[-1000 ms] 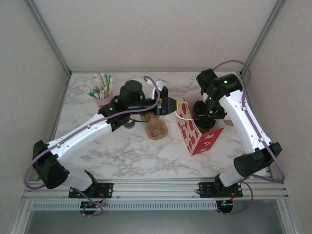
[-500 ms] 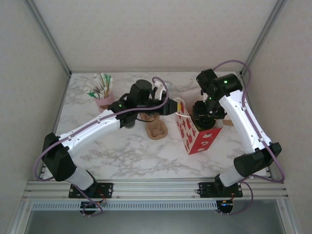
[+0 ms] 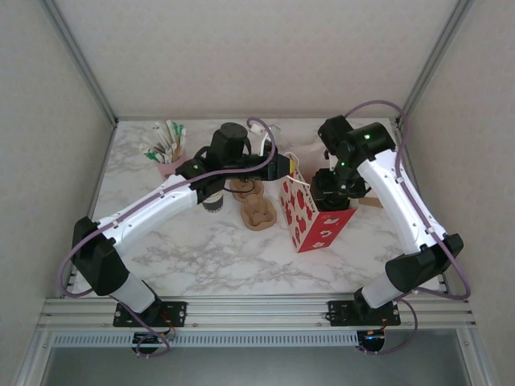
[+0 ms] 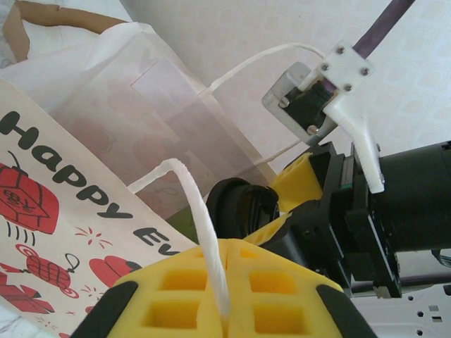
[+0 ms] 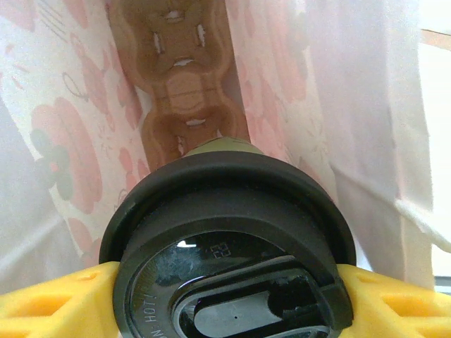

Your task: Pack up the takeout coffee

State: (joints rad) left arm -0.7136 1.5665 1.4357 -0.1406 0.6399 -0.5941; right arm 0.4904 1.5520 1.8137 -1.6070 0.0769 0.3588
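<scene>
The left gripper [image 4: 224, 310] pinched the bag's [image 4: 84, 141] white handle [image 4: 194, 204], lower centre. The right gripper [image 5: 225, 299] clamped the lidded cup [image 5: 225, 211] inside the bag.

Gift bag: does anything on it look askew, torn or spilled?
Only its white handle stands askew, pulled aside and pinched between the left fingers. The gift bag itself shows no tear and no spill.
</scene>
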